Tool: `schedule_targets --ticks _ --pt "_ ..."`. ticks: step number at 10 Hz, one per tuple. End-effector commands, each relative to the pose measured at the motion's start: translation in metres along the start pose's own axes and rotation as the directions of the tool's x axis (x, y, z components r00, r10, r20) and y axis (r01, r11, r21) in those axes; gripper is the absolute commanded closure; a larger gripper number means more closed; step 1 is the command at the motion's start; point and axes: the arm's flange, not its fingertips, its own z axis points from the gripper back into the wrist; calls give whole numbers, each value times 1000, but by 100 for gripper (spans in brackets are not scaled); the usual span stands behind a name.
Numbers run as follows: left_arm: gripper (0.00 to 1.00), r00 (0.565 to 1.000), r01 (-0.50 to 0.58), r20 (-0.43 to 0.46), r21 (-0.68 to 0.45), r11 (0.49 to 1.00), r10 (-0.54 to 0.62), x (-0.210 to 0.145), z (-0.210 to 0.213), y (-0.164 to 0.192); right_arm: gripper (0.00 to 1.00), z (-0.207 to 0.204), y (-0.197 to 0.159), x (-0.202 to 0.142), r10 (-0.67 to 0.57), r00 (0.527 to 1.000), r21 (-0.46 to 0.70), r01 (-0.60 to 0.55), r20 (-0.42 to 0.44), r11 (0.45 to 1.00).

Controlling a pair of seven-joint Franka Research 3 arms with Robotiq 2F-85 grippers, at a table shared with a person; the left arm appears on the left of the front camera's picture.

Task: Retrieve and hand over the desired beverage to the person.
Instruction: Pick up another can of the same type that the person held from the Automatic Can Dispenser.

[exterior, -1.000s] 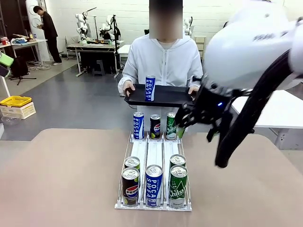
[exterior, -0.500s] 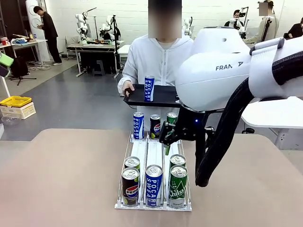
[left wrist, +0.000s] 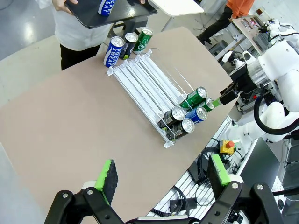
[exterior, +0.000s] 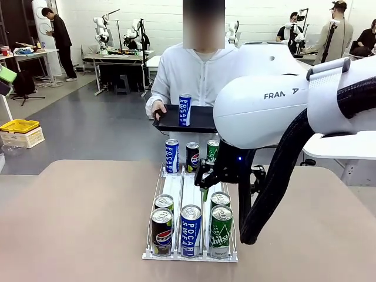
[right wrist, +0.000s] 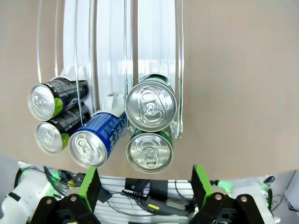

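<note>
A white wire rack (exterior: 183, 187) on the table holds drink cans. At its near end stand a Pepsi can (exterior: 161, 232), a blue Pocari Sweat can (exterior: 191, 230) and a green Chilsung can (exterior: 221, 232), with another green can (exterior: 220, 200) behind it. My right gripper (exterior: 202, 189) hangs open just above that green lane. In the right wrist view its open fingers (right wrist: 88, 185) frame the two green can tops (right wrist: 151, 105) from above without touching them. My left gripper (left wrist: 162, 173) is open and empty, high over the table. The person (exterior: 200, 73) holds a black tray (exterior: 202, 120) bearing a Pocari can (exterior: 185, 110).
Three more cans, a Pocari (exterior: 171, 155), a Pepsi (exterior: 192, 157) and a green one (exterior: 212, 151), stand at the rack's far end. Bare tabletop (exterior: 76, 217) lies to the left and right of the rack. The big white right arm (exterior: 276, 111) blocks the right of the front view.
My right arm has swung in from the far right and come down, bringing its open gripper over the green cans at the rack's near end. The person and tray stay put.
</note>
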Motion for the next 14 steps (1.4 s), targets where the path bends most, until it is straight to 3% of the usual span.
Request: schedule_targets --ticks 1,8,14 --pt "0 1000 13 21 -10 1000 -13 1 1 1 0 3 0 3 16 1000 0 -16 6 1000" --pt "0 1000 13 21 -10 1000 -13 1 1 1 0 -26 1 -6 -31 998 -36 29 -50 999" --pt "0 1000 13 21 -10 1000 -13 1 1 1 0 -51 8 12 -46 993 -65 39 -106 997"
